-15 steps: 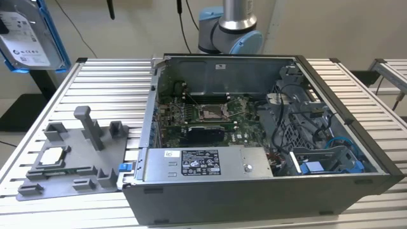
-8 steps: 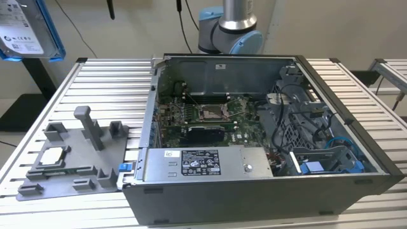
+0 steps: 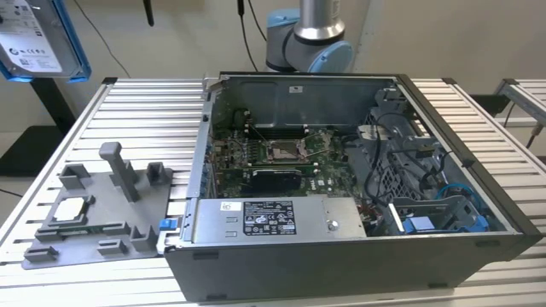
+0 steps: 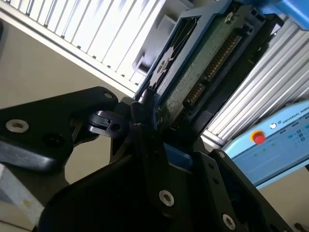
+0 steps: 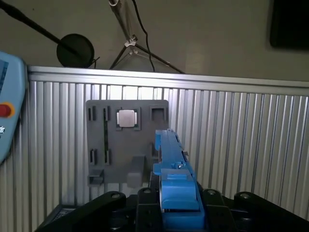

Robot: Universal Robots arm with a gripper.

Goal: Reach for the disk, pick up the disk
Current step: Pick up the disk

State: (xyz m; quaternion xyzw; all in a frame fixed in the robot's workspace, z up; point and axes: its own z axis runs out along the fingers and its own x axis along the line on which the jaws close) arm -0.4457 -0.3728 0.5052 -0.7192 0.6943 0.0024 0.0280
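Above the ribbed table [image 3: 137, 102], the pincer [image 4: 145, 118] seemingly grips the disk [image 4: 203, 67].

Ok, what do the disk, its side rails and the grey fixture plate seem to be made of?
The disk: silver-grey casing, apparently metal, with a white label; its underside shows a green circuit board. Its side rails: smooth blue, likely moulded plastic. The fixture plate: uniform matte grey, probably plastic.
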